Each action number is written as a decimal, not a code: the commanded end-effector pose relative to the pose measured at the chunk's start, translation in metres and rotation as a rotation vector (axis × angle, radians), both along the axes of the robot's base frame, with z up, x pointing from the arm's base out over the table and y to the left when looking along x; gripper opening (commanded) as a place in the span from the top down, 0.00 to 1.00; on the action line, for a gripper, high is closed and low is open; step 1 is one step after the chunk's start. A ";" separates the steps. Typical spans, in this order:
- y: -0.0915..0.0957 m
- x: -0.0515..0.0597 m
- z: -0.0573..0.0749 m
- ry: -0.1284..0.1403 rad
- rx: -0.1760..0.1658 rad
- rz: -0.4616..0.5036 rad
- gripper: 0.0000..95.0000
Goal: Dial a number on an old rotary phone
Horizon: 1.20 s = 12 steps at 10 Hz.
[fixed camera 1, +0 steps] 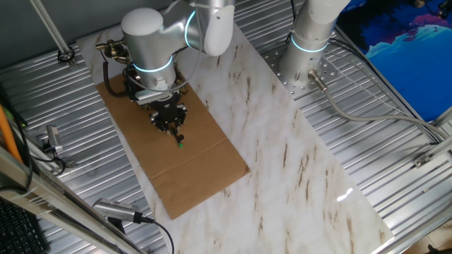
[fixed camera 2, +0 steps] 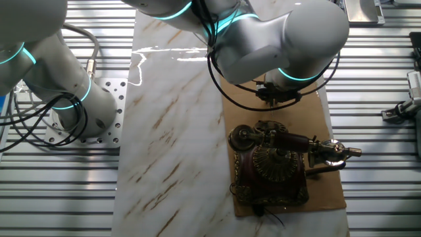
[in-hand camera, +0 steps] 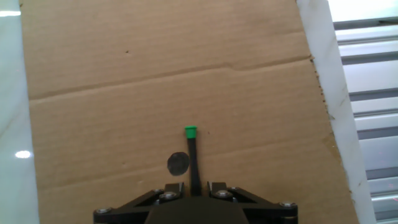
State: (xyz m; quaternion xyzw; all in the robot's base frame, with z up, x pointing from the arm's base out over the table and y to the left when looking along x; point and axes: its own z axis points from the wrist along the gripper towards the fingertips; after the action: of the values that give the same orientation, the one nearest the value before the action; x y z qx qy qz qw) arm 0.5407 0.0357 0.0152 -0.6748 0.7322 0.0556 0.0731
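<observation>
From one fixed view your arm hides nearly all of the old rotary phone (fixed camera 2: 273, 164); only a brass bit shows at the cardboard sheet's (fixed camera 1: 191, 166) far corner. The other fixed view shows it whole at that end of the sheet, on the cardboard, dial up, handset lying crosswise to the sheet's long edges. Your end effector (in-hand camera: 194, 186) is pinching a black green-tipped stick (in-hand camera: 193, 155) over bare cardboard, apart from the phone.

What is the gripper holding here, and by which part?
The gripper holds a thin black stick by its rear end; the green tip points out over the cardboard.
</observation>
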 end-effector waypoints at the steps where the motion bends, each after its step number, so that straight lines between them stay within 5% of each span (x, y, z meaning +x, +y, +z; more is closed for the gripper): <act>1: 0.000 0.000 -0.001 -0.011 0.002 0.000 1.00; 7: 0.005 -0.002 0.007 0.006 0.039 -0.049 1.00; 12: 0.016 -0.003 0.020 0.017 0.038 -0.082 1.00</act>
State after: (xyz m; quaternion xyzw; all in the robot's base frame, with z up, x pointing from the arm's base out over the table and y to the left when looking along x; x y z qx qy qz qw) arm 0.5365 0.0523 0.0376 -0.6418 0.7592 0.0710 0.0811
